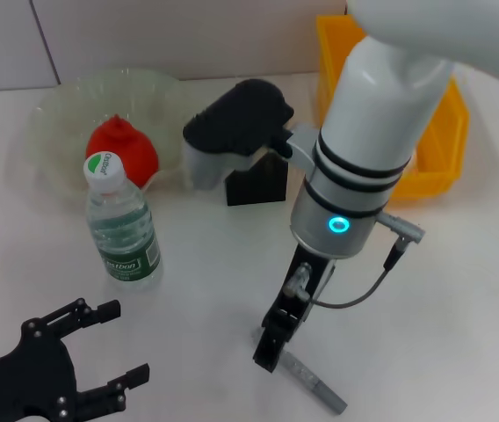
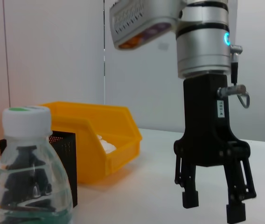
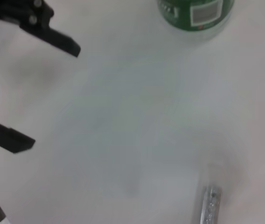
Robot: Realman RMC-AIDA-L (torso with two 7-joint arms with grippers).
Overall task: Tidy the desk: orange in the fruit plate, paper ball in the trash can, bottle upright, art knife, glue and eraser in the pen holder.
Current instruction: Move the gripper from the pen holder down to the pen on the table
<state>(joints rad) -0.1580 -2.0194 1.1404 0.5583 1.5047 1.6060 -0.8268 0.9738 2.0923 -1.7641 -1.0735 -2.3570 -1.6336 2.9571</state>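
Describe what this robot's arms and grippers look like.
The right arm is a glossy white cylinder with black bands, a silver wrist section, a glowing cyan ring light and a thin grey cable. Its right gripper is black with linkage fingers and a small white label. The left gripper is black, studded with silver screws.

Right arm covers most of the trash can and half the pen holder. Bottle cut off in right wrist view, knife blurred and cropped there. Left gripper clipped by head view's edge.
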